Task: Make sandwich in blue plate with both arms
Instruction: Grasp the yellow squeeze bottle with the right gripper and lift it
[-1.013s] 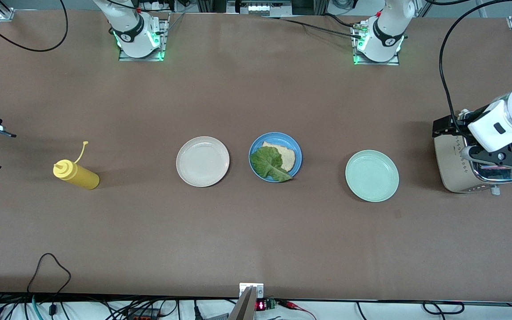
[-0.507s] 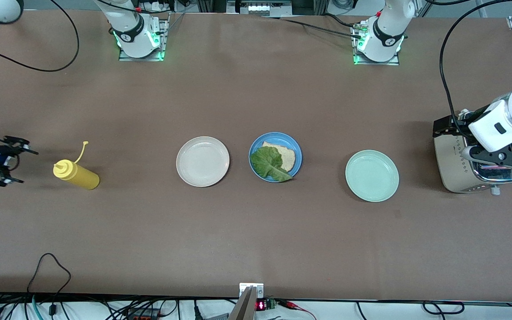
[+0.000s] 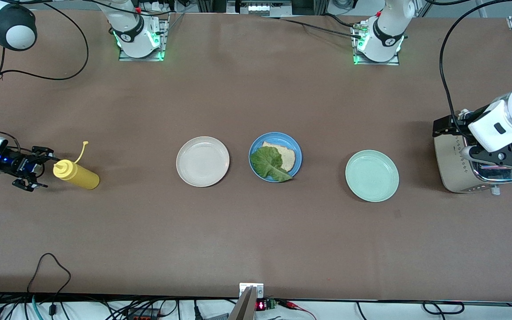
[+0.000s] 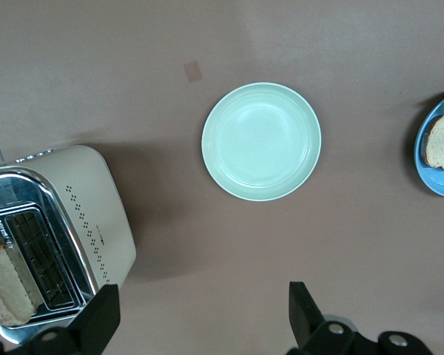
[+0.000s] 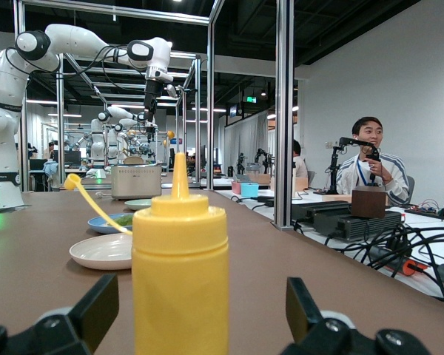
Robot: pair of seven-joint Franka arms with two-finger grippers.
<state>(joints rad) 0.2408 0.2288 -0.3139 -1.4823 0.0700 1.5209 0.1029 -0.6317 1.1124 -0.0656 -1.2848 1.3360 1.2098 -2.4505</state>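
Right now your right hand (image 3: pixel 38 166) sits low at the right arm's end of the worktop, its fingers spread wide and holding nothing, with the yellow squeeze bottle (image 3: pixel 77 174) just beside its tips. In the front view the bottle stands upright on the worktop, nozzle end up; in the right wrist view it fills the gap between the two fingers (image 5: pixel 85 314), so a straight push forward looks like it would bring it between them. Your left hand (image 3: pixel 496 156) hangs over the toaster (image 3: pixel 460 173) at the left arm's end, fingers also spread and empty. Farther out, the blue plate (image 3: pixel 295 156) lies midway along the worktop, between the cream-white plate (image 3: pixel 202 161) and the mint-green plate (image 3: pixel 371 175), and carries one slice of bread (image 3: pixel 287 155) with the lettuce leaf (image 3: pixel 268 162) on it; the top slice is not yet there. Only the left wrist view shows you the second slice (image 4: pixel 6 285) standing in the toaster slot. Only the right wrist view shows how squarely the bottle lines up with the open fingers.
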